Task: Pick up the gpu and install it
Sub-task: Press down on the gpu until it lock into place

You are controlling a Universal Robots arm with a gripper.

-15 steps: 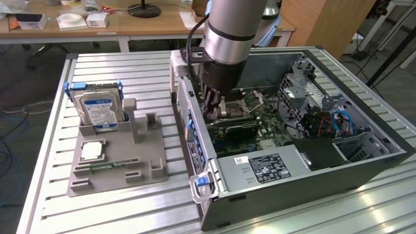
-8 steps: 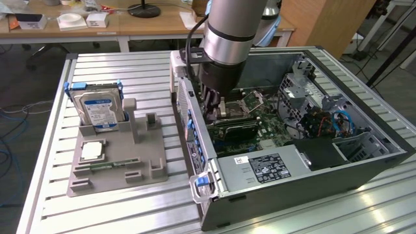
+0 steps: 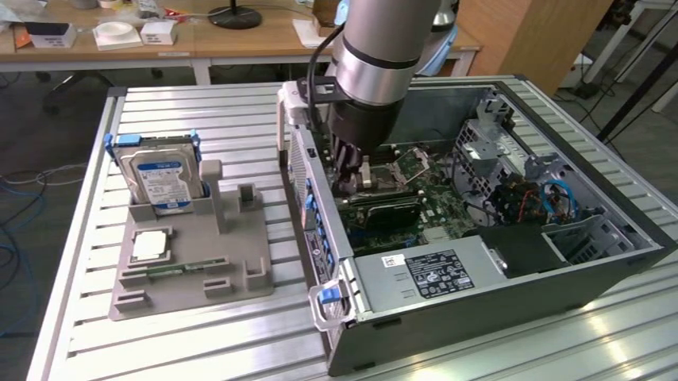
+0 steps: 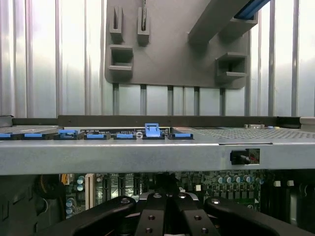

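**Desk:** What have you got?

**Me:** I'm down inside the case (image 3: 477,294). The gripper (image 3: 353,184) is low over the board (image 3: 450,218). On the wrist view the fingers (image 4: 150,216) are pressed together with no gap between the tips.

**Desk:** Closed on the gpu?

**Me:** I can't say. The gpu (image 3: 390,210) is the dark slab right under the fingertips, down at the board. Whether the tips pinch its top edge, I can't make out.

**Desk:** How does it lie?

**Me:** Its long axis starts below the fingers and runs away from them toward the exterior view's right, tilting slightly away from the camera. That puts it square to the case's slotted wall (image 3: 313,214), the one with the blue clips. I'd guess the bracket end is nearest that wall, just beside the fingers, but the arm hides it.

**Desk:** What worries you?

**Me:** Three things.
- Skew: if the card's edge isn't lined up with the slot, pressing down loads one corner and could bend the card or the board.
- The bracket: it could catch on the wall by the fingers and leave that end sitting high.
- Slip: if the fingers are on a thin edge near one end, they could slide off and the far end could tip.
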